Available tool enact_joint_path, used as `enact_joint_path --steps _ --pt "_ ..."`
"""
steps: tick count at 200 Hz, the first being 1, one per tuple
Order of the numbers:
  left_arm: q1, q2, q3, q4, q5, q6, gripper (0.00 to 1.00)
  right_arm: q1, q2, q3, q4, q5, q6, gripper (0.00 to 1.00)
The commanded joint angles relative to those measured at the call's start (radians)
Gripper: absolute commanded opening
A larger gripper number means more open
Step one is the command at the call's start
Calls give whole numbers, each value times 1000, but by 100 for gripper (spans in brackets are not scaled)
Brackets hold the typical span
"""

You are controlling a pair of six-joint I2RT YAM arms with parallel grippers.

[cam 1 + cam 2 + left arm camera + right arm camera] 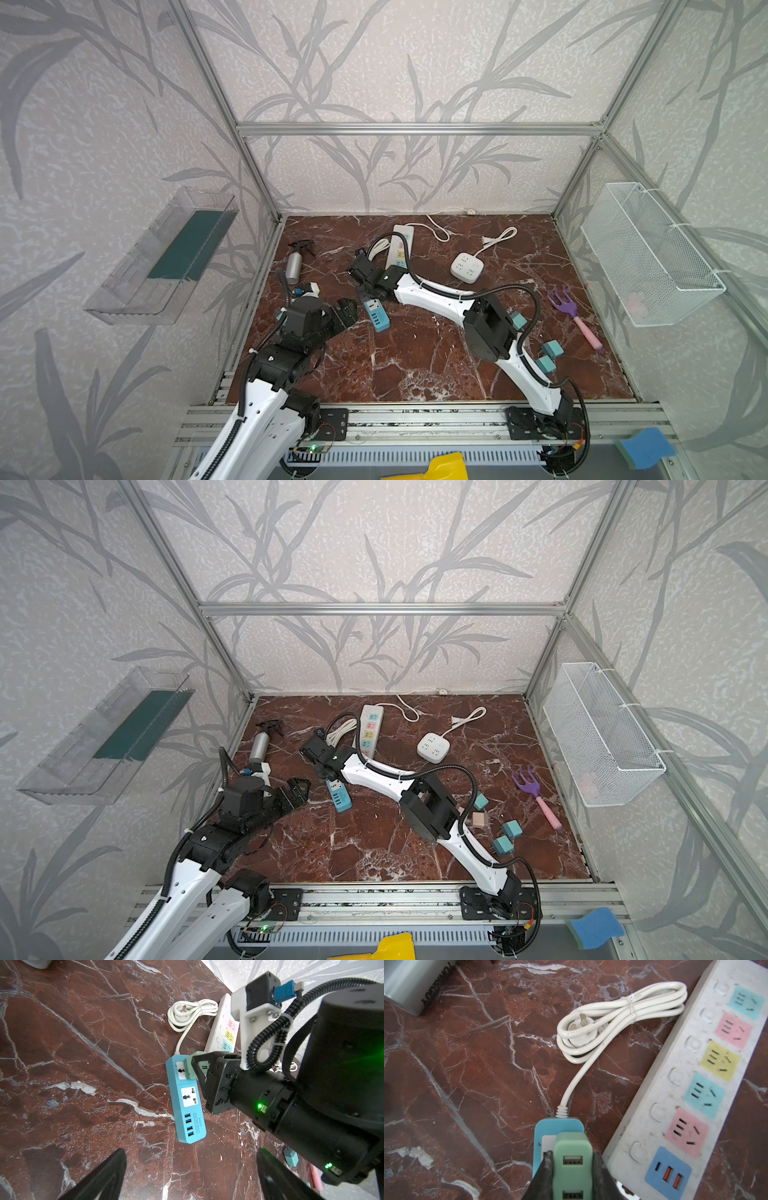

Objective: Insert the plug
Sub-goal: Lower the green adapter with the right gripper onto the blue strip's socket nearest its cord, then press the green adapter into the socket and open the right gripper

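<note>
Two likely faults: prongs jamming askew, and unbraced blue power strip (188,1109) skidding on desk (83,1064) under push; right hand (572,1154) clamped on green USB charger plug (572,1142), pressed at cord-end socket (180,1070); left hand (191,1159) spread wide, empty, near strip.

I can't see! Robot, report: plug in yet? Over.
Right jaws shut on green plug. Left jaws open, empty. Plug over end socket of blue strip, seating unclear. Nothing blocking.
</note>
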Motion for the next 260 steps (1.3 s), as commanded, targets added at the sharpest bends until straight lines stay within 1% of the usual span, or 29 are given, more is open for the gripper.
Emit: enact_joint_path --steps 1,27,48,78,95,107,115,147,168,204,234,260 --pt "5 -2 11 -29 -19 8 97 -6 86 -103 -149 -52 32 0" --pt "6 -6 8 -31 -25 6 97 -2 50 -156 -112 -68 37 0" --pt "7 -9 12 -29 -30 5 97 3 -10 -197 -72 -63 28 0" --pt "8 -17 16 -22 -37 6 97 3 -71 -201 -9 -97 -17 8" --pt "10 -31 12 -18 -42 4 97 4 -73 -176 7 -118 -34 20" --pt "10 -43 9 -17 -45 3 97 2 -62 -144 0 -120 -51 21" --pt "10 -51 9 -16 -46 5 97 2 -54 -118 -11 -121 -58 24" --pt "11 -82 -2 -5 -63 2 98 2 -64 -71 -32 -125 -82 48" --pt "13 -91 -2 4 -61 0 98 2 -90 -67 -35 -131 -103 57" --pt "18 -82 12 3 -79 2 98 -15 -155 -98 -39 -128 -122 60" --pt "19 -74 20 10 -84 3 98 -43 -200 -129 -16 -191 -142 59" --pt "21 -46 21 61 -38 37 98 -72 -168 -56 -86 -250 -149 60"
